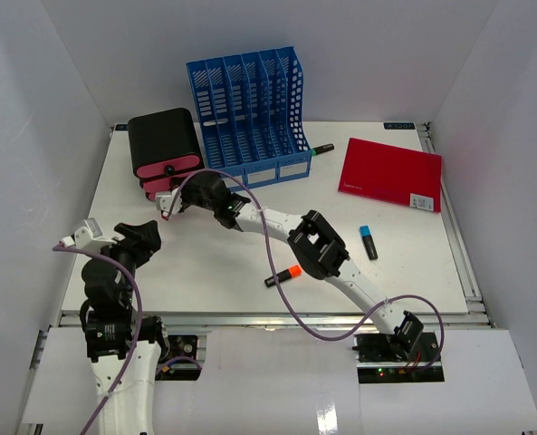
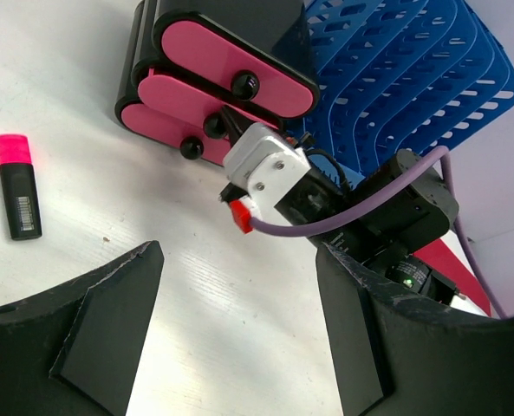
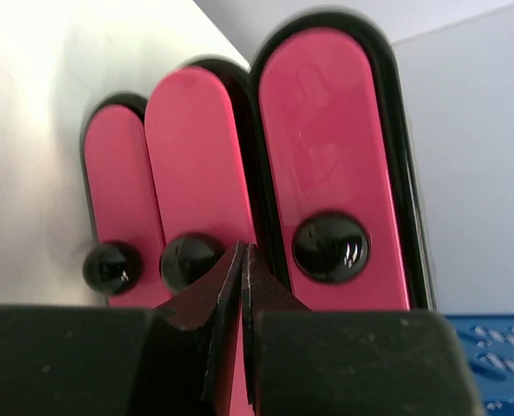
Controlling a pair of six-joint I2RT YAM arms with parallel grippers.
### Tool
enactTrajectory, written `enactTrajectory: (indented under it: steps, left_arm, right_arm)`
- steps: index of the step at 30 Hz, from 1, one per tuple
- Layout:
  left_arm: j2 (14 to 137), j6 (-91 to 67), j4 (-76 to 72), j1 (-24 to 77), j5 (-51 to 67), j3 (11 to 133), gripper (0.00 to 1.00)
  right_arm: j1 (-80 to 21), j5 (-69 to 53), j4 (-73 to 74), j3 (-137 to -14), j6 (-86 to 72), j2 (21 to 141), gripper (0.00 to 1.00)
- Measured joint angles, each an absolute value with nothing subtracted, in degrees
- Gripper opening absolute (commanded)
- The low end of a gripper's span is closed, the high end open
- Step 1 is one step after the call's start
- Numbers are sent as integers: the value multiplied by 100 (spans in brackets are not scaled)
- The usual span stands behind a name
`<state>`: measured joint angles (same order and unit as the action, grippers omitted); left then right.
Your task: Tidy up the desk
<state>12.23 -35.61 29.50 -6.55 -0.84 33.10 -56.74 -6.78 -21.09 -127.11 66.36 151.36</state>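
The desk [image 1: 205,263] lies flat beneath both grippers, a rigid, heavy top that is not itself for lifting. I judge the handling falls to what stands on it, nearest the black drawer unit [image 3: 326,130] straight ahead of the right gripper [image 3: 242,251], whose fingers are pressed together on nothing, tips between the middle knob [image 3: 191,260] and the largest knob [image 3: 330,247]. The unit looks like hard, smooth plastic, light enough to slide if tugged, so a small glossy knob pinched squarely seems the likely hold; the left gripper [image 2: 237,269] stands spread and empty, the unit beyond its tips.
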Motion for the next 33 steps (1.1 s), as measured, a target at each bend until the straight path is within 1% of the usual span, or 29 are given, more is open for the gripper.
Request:
enactTrajectory:
  steps: [5, 11, 15, 19, 21, 23, 27, 30, 33]
  left_arm:
    - [1500, -3685, 2825, -652, 197, 3280, 82]
    - [2118, -3972, 2541, -655, 674, 3049, 82]
    - [2487, -4110, 2409, -655, 877, 3020, 82]
    - [2662, -4259, 2199, -655, 1018, 2941, 82]
    - [2800, -4357, 2043, -655, 1091, 2859, 82]
    - [3070, -4492, 1761, -655, 1178, 2730, 81]
    - [4025, -4826, 1016, -655, 1422, 2472, 79]
    - [4850, -5139, 190, -668, 1703, 2271, 78]
    - [5801, -5345, -709, -702, 2036, 2258, 77]
  right_arm:
    - [-5452, -725, -2054, -12685, 6384, 15139, 8]
    - [-5262, -788, -2012, -12554, 6140, 15139, 8]
    - [-5197, -935, -2005, -12054, 5925, 14991, 8]
    - [-5153, -1507, -1339, -11639, 5427, 14632, 10]
    - [-5136, -1908, -886, -11578, 5121, 14335, 12]
    - [-5129, -2379, -384, -11558, 4805, 13932, 16]
    - [-5078, -3359, 493, -11443, 4334, 12796, 22]
    - [-4892, -4236, 759, -10956, 4026, 11692, 27]
    - [-4311, -5079, 787, -10065, 3726, 10627, 30]
